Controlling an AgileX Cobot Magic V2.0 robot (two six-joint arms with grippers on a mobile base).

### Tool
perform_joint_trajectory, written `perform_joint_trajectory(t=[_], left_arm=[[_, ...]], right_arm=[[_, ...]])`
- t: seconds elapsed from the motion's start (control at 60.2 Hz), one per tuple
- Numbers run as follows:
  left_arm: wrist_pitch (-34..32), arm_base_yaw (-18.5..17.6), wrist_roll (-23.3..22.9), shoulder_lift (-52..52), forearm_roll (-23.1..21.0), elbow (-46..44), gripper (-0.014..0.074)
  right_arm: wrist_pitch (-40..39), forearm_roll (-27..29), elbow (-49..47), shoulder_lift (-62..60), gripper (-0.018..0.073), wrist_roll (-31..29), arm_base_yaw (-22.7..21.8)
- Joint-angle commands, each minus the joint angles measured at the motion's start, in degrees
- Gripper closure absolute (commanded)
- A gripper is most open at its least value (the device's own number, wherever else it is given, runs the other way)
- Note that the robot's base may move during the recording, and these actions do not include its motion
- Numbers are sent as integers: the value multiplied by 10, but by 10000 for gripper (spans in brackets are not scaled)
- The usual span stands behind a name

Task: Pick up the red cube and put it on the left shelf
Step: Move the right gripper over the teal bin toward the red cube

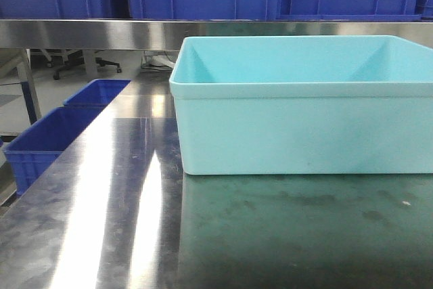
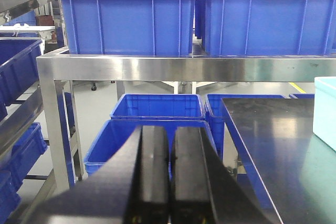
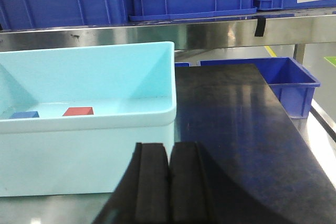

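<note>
While the small red cube (image 3: 78, 111) lay inside the pale turquoise plastic tub (image 3: 89, 150), just beside a small blue block (image 3: 24, 114), right gripper (image 3: 169, 182) and left gripper (image 2: 171, 177) both stood pinched together, empty, outside that tub. Likely hazards: a reach striking the tub's near wall; blue block seized instead.

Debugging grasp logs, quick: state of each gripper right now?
Left gripper: closed, jaws together, holding nothing.
Right gripper: closed, jaws together, holding nothing.
</note>
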Motion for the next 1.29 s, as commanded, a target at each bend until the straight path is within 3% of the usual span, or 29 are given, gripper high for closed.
perform_joint_trajectory(t=[0.0,1.278], left_arm=[[-47,0,0,-9,0,14,495],[-47,0,0,-9,0,14,495]], right_arm=[[-55,-5,-9,-13,510,-2,1],[-76,-5,-9,-13,510,-2,4]])
